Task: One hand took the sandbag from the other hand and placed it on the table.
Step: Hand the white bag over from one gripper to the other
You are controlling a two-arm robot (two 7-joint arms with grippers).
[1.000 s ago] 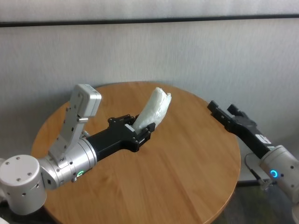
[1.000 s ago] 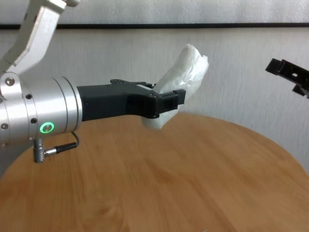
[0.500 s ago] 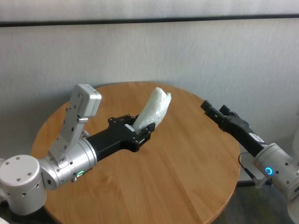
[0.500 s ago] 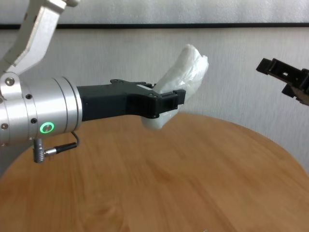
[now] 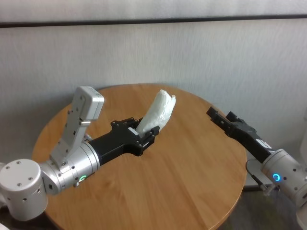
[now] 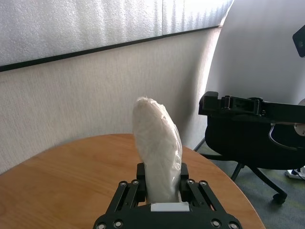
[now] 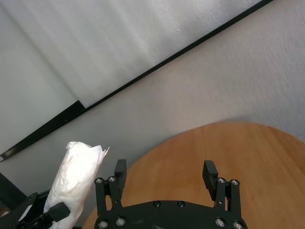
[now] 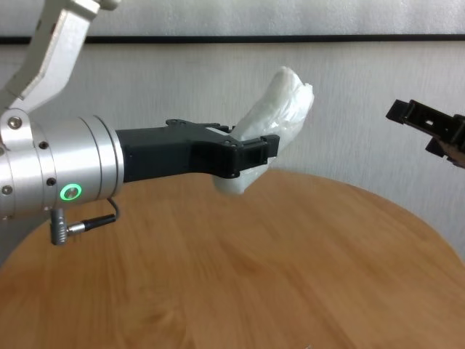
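One sandbag (image 5: 158, 114) in left end effector (image 5: 144, 135) (upright).

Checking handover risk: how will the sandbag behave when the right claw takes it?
The sandbag, pinched low by the left claw, stands up without drooping, so probably firmly packed. Its shiny, crinkled skin may slip. Its lumpy form suggests it will settle, not roll.

Round light-brown wooden table (image 5: 192, 182), visible grain, beside a pale wall (image 5: 216, 57)
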